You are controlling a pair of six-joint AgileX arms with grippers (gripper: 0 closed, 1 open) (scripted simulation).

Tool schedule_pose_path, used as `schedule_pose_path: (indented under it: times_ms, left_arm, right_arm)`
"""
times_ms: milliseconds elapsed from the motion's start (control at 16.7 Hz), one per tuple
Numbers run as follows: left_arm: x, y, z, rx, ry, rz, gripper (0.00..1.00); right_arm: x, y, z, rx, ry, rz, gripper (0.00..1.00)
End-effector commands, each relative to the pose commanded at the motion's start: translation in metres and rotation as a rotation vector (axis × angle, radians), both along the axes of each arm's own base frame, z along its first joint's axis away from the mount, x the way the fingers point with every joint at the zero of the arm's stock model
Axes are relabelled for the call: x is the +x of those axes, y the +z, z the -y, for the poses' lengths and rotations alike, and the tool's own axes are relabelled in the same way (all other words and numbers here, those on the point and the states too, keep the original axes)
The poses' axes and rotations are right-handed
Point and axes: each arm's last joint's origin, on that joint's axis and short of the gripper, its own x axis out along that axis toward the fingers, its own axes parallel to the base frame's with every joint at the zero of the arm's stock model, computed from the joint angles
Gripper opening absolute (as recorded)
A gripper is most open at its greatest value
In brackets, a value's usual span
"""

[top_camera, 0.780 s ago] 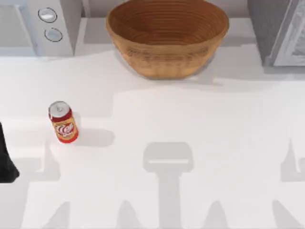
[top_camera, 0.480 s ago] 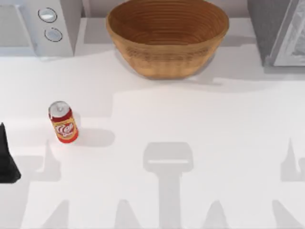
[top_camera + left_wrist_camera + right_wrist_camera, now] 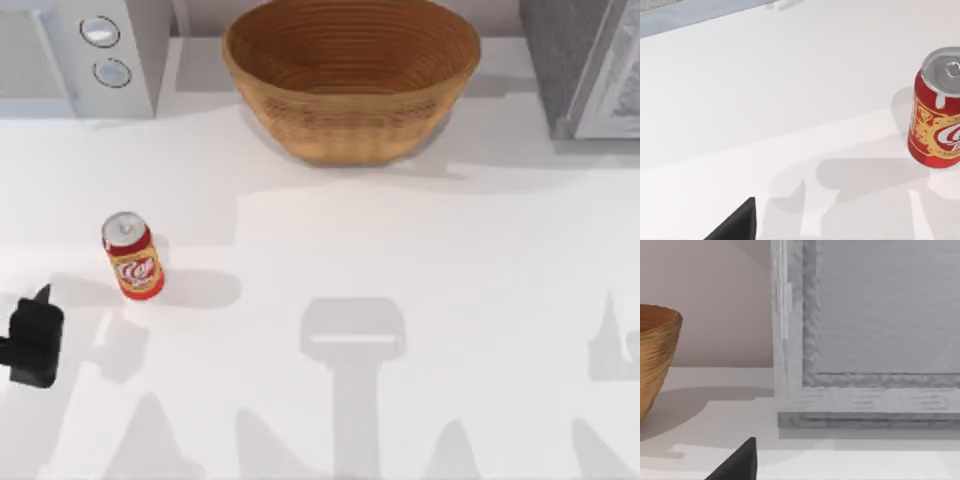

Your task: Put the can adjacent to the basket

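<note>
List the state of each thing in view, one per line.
can: upright on the table, left side, untouched, far from the basket
basket: upright at the back, empty
left hand: near the table's left edge, beside the can, holding nothing
white appliance: back left corner, two round dials

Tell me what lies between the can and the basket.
Nothing: in the top view, only bare white table and shadows separate the can from the basket.

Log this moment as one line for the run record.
left gripper: near table's left edge, short of can | can: upright, untouched | basket: back centre, apart from can | placement: pending
</note>
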Motion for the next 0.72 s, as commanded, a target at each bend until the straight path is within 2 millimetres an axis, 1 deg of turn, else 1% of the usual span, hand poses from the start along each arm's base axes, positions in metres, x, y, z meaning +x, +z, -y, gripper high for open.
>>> schedule_pose_path:
  times_ms: [180, 360, 540, 720]
  left_arm:
    - [0.031, 0.022, 0.009, 0.093, -0.091, -0.22, 1.0]
    - [0.073, 0.037, 0.022, 0.176, -0.189, -0.432, 1.0]
    - [0.119, 0.041, 0.037, 0.244, -0.282, -0.624, 1.0]
    - [0.163, 0.034, 0.054, 0.293, -0.361, -0.782, 1.0]
  right_arm:
    - [0.0, 0.0, 0.0, 0.0, 0.0, 0.0, 1.0]
    - [0.0, 0.0, 0.0, 0.0, 0.0, 0.0, 1.0]
    - [0.0, 0.0, 0.0, 0.0, 0.0, 0.0, 1.0]
    - [0.0, 0.0, 0.0, 0.0, 0.0, 0.0, 1.0]
